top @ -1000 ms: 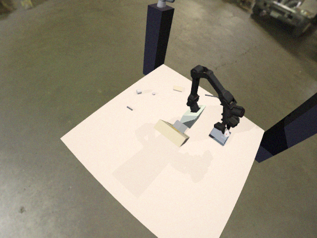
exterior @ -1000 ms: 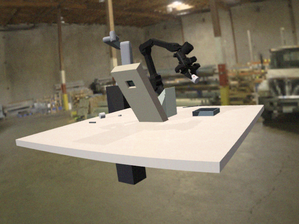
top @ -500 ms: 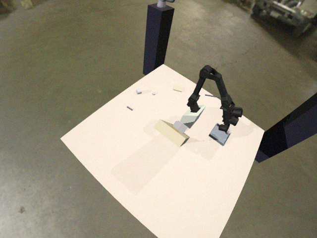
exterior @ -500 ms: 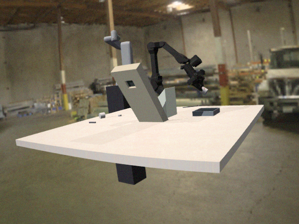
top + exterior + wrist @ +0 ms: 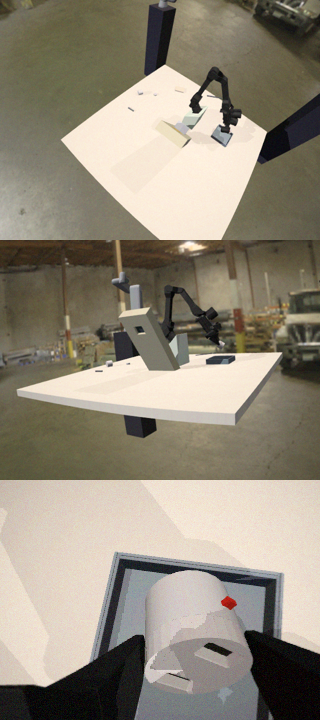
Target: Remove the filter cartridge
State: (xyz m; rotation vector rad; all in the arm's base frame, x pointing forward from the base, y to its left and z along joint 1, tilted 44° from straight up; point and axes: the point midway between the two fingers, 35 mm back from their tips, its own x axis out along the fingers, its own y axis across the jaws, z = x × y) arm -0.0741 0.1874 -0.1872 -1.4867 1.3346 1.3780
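Cartridge point(image 5: 192, 615): smooth, matt pale grey.
Tray point(image 5: 116, 605): smooth, matt blue-grey.
End effector point(image 5: 196, 667): matt black.
Surface point(image 5: 180, 387): matt cream.

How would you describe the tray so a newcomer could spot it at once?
Start at the tall tilted beige panel on the white table, then look to the side where the arm's hand hangs, shut on the white cartridge. Directly beneath lies the tray: a shallow dark blue-grey square box, the only open container there.
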